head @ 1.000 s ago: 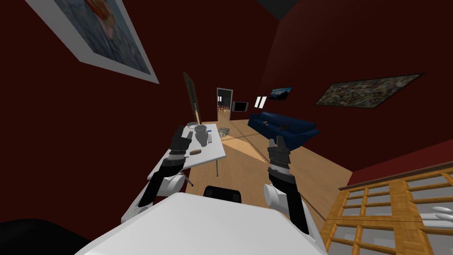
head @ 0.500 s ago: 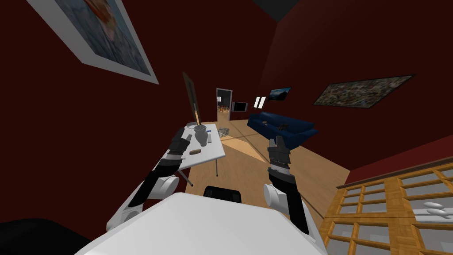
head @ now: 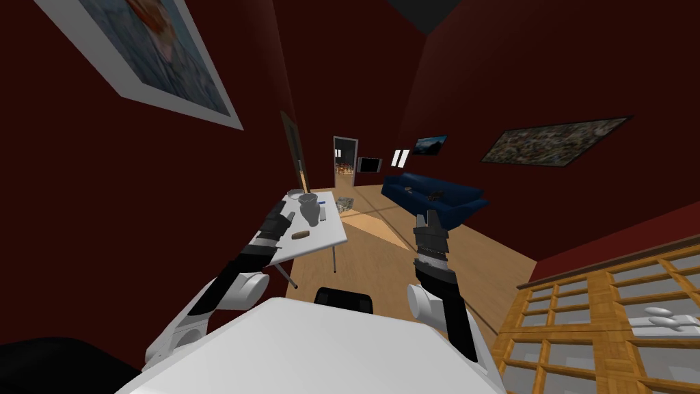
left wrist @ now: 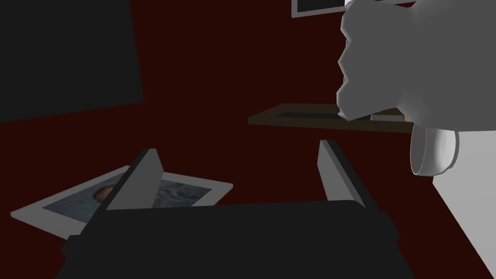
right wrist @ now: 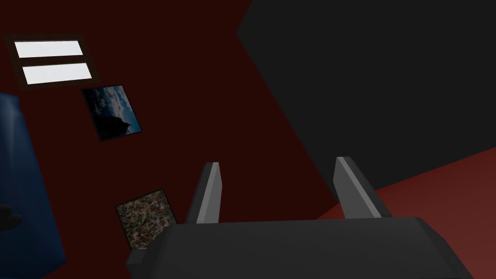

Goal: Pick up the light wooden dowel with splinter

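White table, brown dowel, red walls

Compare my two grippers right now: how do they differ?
The left gripper is at the white table; the right gripper hangs over the wooden floor. The left gripper has the grey jug close beside it; the right gripper has nothing near. Both are open and empty.

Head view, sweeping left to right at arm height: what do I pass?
left pincer → dowel → right pincer → wooden shelf. The grey jug overlaps the dowel and the blue sofa overlaps the right pincer, so both are left out.
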Available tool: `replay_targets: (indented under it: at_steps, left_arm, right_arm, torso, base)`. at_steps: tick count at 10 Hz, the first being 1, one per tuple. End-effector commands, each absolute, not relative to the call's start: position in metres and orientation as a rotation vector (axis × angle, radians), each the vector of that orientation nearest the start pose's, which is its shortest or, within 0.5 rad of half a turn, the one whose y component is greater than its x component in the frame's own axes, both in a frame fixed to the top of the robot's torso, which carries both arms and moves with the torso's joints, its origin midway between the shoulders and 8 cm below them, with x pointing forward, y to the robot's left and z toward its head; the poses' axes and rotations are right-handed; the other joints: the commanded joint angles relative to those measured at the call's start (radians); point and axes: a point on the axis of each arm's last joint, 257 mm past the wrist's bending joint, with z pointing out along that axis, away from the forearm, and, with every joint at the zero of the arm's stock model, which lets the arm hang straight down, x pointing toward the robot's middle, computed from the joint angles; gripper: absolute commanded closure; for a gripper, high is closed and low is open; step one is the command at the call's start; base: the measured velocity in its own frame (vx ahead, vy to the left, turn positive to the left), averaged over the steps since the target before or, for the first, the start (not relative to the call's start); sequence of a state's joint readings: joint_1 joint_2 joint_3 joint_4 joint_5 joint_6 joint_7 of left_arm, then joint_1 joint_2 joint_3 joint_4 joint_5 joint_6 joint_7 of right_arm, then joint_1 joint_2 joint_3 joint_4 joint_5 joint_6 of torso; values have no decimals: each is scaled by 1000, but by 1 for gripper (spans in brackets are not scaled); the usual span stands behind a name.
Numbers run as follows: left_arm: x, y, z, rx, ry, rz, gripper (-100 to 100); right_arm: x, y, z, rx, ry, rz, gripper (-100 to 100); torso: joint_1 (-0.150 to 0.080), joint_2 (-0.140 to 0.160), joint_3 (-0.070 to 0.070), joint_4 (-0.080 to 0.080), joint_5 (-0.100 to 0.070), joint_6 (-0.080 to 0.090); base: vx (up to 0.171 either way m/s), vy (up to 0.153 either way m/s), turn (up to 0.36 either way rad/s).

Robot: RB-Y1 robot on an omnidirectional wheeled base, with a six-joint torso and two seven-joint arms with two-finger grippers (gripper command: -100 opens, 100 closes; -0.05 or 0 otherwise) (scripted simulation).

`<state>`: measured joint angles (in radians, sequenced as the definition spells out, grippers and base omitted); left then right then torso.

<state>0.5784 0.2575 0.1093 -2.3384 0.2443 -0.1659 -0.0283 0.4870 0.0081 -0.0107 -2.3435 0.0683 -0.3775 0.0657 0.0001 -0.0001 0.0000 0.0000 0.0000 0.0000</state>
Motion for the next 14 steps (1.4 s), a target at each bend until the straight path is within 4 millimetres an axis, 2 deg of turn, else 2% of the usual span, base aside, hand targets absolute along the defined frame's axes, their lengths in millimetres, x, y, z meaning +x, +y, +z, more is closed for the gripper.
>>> replay_targets:
  at_steps: [1,4,7,9,10,12,13,14]
  left_arm:
    - [371,338,-50,-921,976,-1192,-100]
    - [374,350,-70,-991,1031,-1162,-100]
    - [376,373,-93,-1085,1092,-1122,-100]
    - [377,375,-102,-1113,1115,-1106,-100]
    - [376,386,-110,-1154,1134,-1090,-100]
    - [376,387,-118,-1178,1152,-1075,-100]
    - [375,400,-128,-1226,1174,-1054,-100]
    - [375,400,-134,-1245,1188,-1042,-100]
  right_arm:
    - [352,-277,33,634,689,1176,0]
    - [352,-277,33,634,689,1176,0]
    - [352,-277,33,634,689,1176,0]
    - [352,-277,33,634,689,1176,0]
    - [352,-277,33,634,689,1176,0]
    - [352,-277,33,634,689,1176,0]
    - [352,-277,33,634,689,1176,0]
    - [352,-277,33,634,689,1176,0]
  torso:
    - [0,0,0,0,0,0]
    - [0,0,0,0,0,0]
    - [0,0,0,0,0,0]
    - [0,0,0,0,0,0]
    - [0,0,0,0,0,0]
    - [0,0,0,0,0,0]
    - [0,0,0,0,0,0]
    - [0,0,0,0,0,0]
  base:
    - [3,-5,-30]
    - [3,-4,-23]
    - [5,-4,-35]
    - [2,-1,-10]
    - [2,-4,-48]
    - [2,-1,-13]
    - [3,-5,-55]
    - [3,-3,-31]
